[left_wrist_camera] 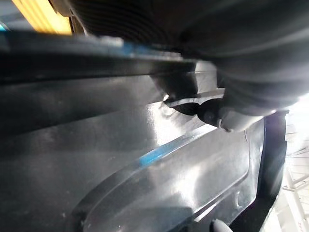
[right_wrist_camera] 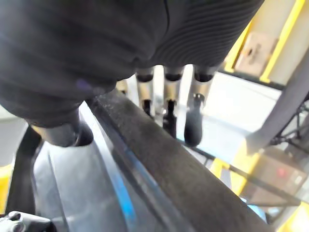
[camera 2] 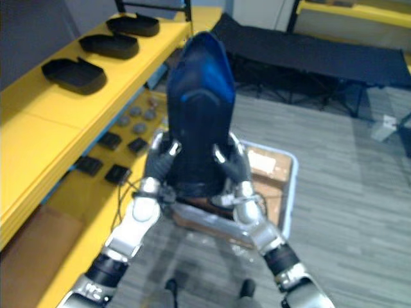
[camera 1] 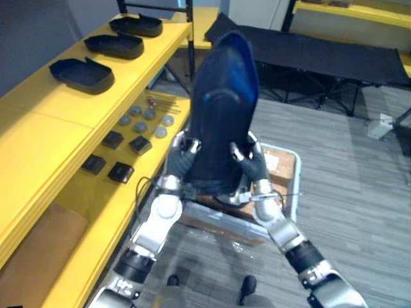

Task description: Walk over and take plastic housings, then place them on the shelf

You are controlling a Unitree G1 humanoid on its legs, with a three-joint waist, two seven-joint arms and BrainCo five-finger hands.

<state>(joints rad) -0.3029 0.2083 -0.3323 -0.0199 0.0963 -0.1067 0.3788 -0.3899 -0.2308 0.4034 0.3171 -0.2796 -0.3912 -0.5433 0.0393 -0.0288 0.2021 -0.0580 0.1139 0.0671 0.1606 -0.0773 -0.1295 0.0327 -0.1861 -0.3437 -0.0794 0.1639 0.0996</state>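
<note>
A large dark blue-black plastic housing stands upright in front of me, held between both hands over a bin. My left hand grips its lower left edge, with the thumb pressed on the inner surface. On the lower right edge sits my right hand; its fingers lie on one side of the rim and its thumb on the other. Three more black housings lie in a row on the yellow shelf top at the left.
The lower shelf level carries small black blocks and grey discs. A white bin with cardboard inside stands below my hands. A black folding cot is at the back right, on grey floor.
</note>
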